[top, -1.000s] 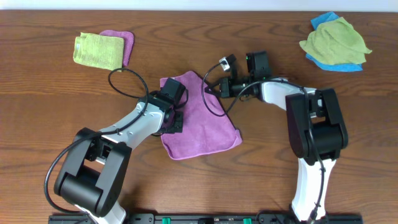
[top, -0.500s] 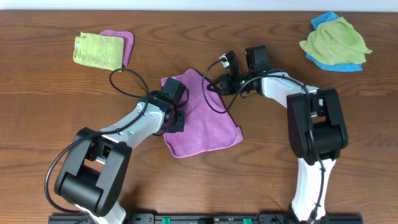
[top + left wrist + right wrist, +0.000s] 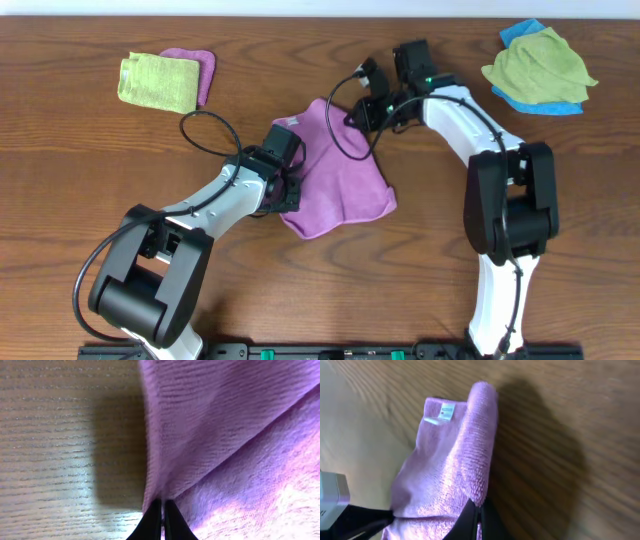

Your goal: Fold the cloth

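The right gripper [image 3: 479, 510] has pulled the cloth [image 3: 340, 175] farther back.

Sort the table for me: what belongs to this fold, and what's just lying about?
In the job: purple cloth; left pincer and right pincer, both shut on it.
Lying about: folded green cloth on a pink cloth, far left; crumpled green cloth on a blue cloth, far right.
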{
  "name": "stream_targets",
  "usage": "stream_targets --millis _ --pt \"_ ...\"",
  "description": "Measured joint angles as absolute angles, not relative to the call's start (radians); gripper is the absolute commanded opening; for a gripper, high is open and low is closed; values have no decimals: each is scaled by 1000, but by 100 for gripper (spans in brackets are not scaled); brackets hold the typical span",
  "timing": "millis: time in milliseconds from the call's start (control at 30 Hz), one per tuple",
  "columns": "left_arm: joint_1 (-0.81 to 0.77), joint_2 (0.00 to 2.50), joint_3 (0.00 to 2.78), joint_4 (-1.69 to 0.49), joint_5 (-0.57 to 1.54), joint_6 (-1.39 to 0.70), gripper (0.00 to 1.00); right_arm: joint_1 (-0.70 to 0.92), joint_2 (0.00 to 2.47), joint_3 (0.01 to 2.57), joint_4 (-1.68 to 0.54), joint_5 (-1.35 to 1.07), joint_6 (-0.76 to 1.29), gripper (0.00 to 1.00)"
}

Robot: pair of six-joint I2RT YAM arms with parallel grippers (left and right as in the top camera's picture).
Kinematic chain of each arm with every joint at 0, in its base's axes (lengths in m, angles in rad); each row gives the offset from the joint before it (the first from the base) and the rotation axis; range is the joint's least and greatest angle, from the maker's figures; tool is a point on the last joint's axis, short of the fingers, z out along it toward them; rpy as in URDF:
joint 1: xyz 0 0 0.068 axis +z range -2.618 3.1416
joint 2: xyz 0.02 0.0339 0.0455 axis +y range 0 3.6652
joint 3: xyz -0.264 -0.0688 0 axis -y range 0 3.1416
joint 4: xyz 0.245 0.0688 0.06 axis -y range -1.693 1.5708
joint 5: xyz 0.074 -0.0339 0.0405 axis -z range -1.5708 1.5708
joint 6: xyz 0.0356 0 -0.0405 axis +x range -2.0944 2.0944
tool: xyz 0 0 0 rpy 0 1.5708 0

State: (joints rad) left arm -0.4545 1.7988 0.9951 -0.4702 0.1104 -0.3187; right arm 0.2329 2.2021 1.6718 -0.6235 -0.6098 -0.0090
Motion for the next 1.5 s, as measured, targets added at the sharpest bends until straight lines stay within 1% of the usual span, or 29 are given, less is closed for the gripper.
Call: stream_targets --millis 100,533,567,600,633,667,733,767,800,833,900,1000,1133,1167,1200,1233,1267,1333,1367,1400,1433,1500 --pt "-455 1799 995 -469 117 -322 6 233 2202 1708 -666 -574 -28 2" --pt "-461 1799 995 -466 128 -340 6 236 2202 1732 -711 -477 -53 1" --pt "-462 1799 995 -466 128 -340 6 239 2202 1742 -719 -459 -58 8" --pt "-463 1799 995 -469 126 -340 6 242 2202 1747 -719 -448 -60 11" --pt "-462 1800 994 -473 126 -340 6 244 2202 1763 -722 -415 -65 11" --pt "-462 1800 994 -476 124 -341 6 244 2202 1781 -723 -389 -71 15" --pt "-462 1800 994 -478 123 -341 6 241 2202 1821 -738 -352 -83 39" --pt "-462 1800 994 -478 123 -341 6 241 2202 1831 -741 -339 -84 41" --pt "-462 1800 994 -478 123 -341 6 240 2202 1846 -746 -327 -93 50" --pt "-462 1800 994 -478 124 -341 6 240 2202 1855 -750 -317 -99 61" --pt "-462 1800 994 -478 123 -341 6 240 2202 1867 -763 -306 -104 75" --pt "-462 1800 994 -478 123 -344 6 240 2202 1871 -775 -294 -112 76" --pt "-462 1800 994 -475 123 -344 6 240 2202 1871 -797 -282 -113 73" --pt "-462 1800 994 -474 123 -344 6 240 2202 1871 -803 -278 -113 71" --pt "-462 1800 994 -474 123 -344 6 240 2202 1871 -811 -275 -114 63" --pt "-462 1800 994 -474 123 -345 6 240 2202 1871 -820 -271 -112 59" --pt "-462 1800 994 -474 123 -345 6 239 2202 1871 -824 -270 -115 56" --pt "-462 1800 997 -475 123 -348 6 236 2202 1871 -833 -269 -115 40" --pt "-462 1800 999 -477 123 -348 6 234 2202 1873 -843 -268 -113 28" --pt "-462 1800 1001 -481 123 -348 6 230 2202 1873 -855 -268 -112 6" --pt "-462 1800 1005 -488 123 -348 6 224 2202 1875 -869 -267 -110 1" --pt "-462 1799 1012 -493 123 -348 6 213 2202 1879 -896 -266 -105 1"
